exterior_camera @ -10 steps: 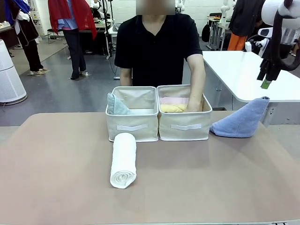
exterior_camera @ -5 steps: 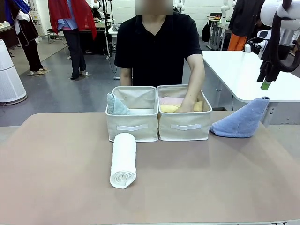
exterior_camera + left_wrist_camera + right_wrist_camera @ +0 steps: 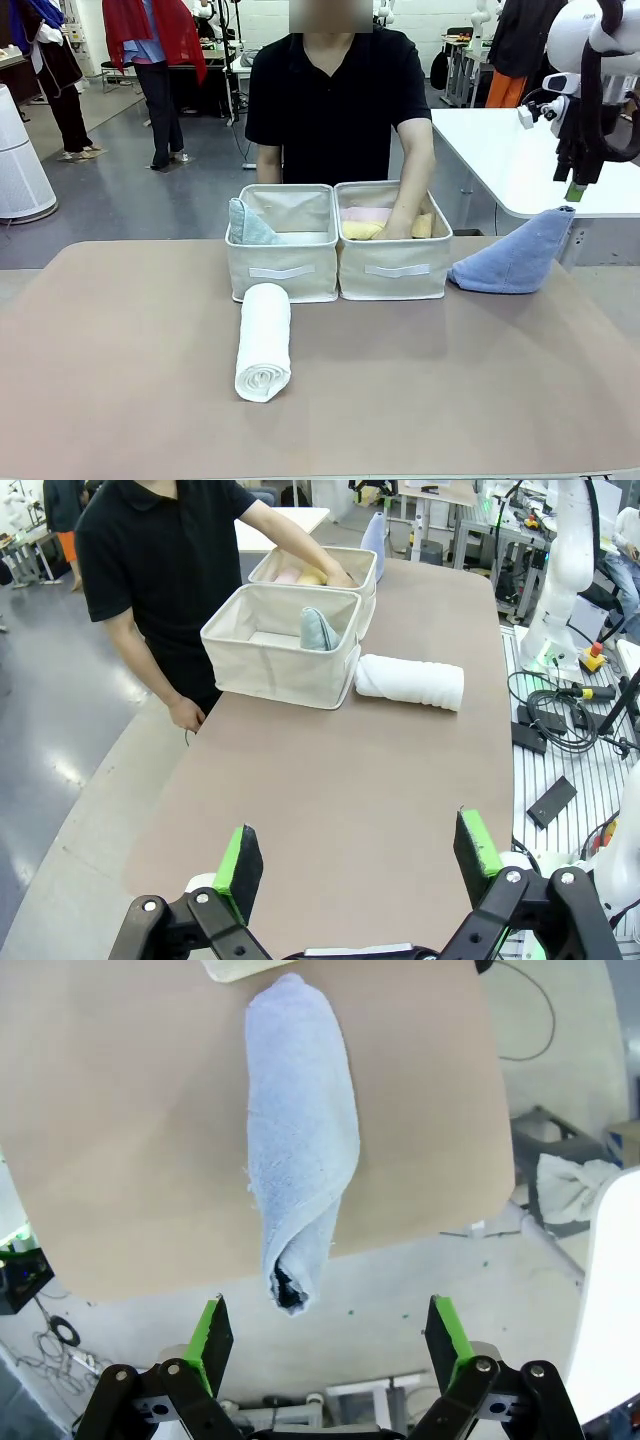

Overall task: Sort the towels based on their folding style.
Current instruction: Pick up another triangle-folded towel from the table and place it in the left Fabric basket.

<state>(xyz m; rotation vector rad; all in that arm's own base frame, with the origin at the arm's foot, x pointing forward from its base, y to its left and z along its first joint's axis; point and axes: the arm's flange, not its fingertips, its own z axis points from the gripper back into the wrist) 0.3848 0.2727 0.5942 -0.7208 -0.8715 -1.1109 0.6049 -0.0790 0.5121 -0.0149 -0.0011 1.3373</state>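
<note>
A white rolled towel lies on the table in front of the left basket. A pale mint cone towel stands in that basket. The right basket holds a yellow roll and a pink roll, with the person's hand among them. A periwinkle blue cone towel lies at the table's right edge. My right gripper hangs open just above its raised tip. My left gripper is open over bare table, far from the towels.
The person stands behind the baskets at the far side. A white table sits beyond the right edge. Cables and equipment lie on the floor beside the table. The tabletop has free room left and front.
The person's hand has shifted slightly left inside the right basket, showing more yellow towel. My right arm has turned and drifted a little to the right.
</note>
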